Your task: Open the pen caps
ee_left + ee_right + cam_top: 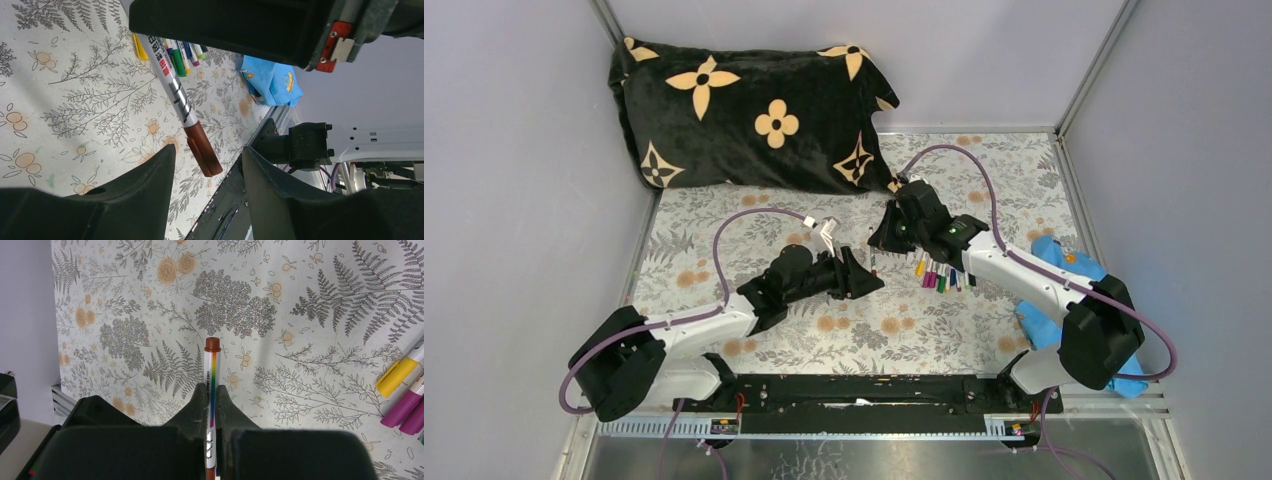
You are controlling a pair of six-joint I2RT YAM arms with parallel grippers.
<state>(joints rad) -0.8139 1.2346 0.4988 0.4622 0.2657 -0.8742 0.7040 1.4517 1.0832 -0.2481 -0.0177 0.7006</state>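
My right gripper (212,390) is shut on a pen (211,370) with a white barrel, a rainbow stripe and a brown end (212,344). It holds the pen above the table. In the left wrist view the same pen (172,85) slants down from the right gripper, and its brown cap (204,150) hangs between the fingertips of my open left gripper (207,150) without touching either. In the top view the two grippers meet mid-table: the left (864,281) and the right (881,240). Several capped pens (942,276) lie in a row to the right of them.
A black pillow (744,110) with yellow flowers lies at the back left. A blue cloth (1064,272) sits at the right edge under the right arm. A small white camera sits on the left gripper's wrist. Yellow (397,376) and magenta (402,407) pens lie right of the held pen.
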